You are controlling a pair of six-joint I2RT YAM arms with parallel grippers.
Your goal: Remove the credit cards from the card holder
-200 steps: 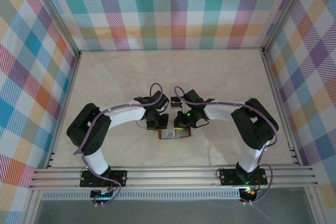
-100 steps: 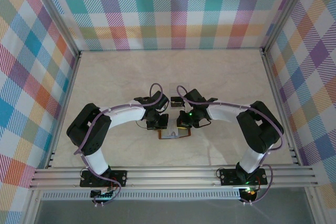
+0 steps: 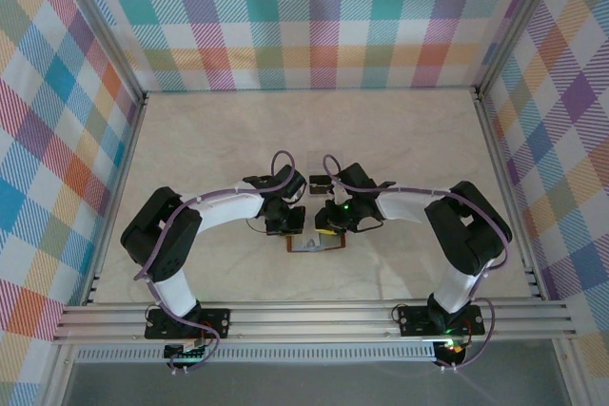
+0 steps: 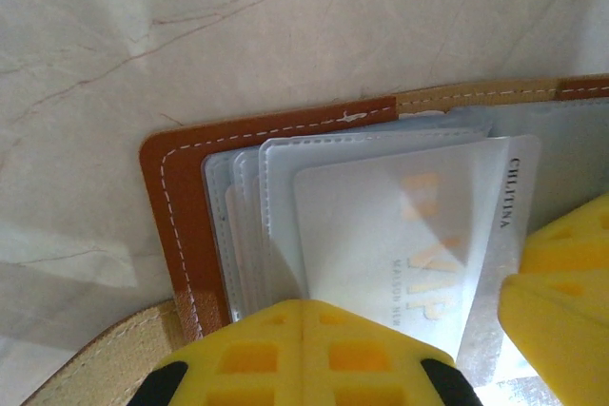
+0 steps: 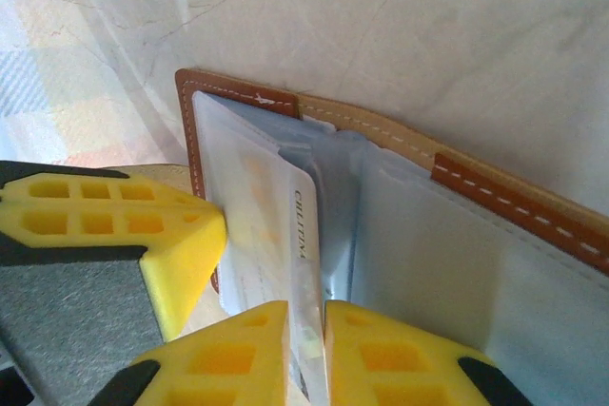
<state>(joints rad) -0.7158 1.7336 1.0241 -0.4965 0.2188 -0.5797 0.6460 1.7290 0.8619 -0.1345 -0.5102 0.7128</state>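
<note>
The card holder (image 3: 314,245) lies open on the table between both grippers, its brown leather rim (image 4: 171,206) framing grey-blue pockets (image 5: 428,263). A pale silvery credit card (image 4: 400,235) printed "VIP" and "CHLITINA" sticks partly out of the left pockets. My right gripper (image 5: 324,330) is slightly open around this card's (image 5: 276,225) edge. My left gripper (image 4: 303,316) is shut with nothing between its fingers and presses on the holder's left pocket stack. In the top view the left gripper (image 3: 285,225) and right gripper (image 3: 329,227) nearly touch. Other cards are hidden.
The yellow finger (image 5: 181,235) of my left gripper sits close beside the card in the right wrist view. The right gripper's finger (image 4: 561,311) crowds the left wrist view. Marble-patterned table (image 3: 314,140) stretches behind, bounded by checked walls (image 3: 314,16) and metal rails (image 3: 314,316).
The right arm's elbow has shifted slightly while its gripper stays at the holder. The left arm has not moved.
</note>
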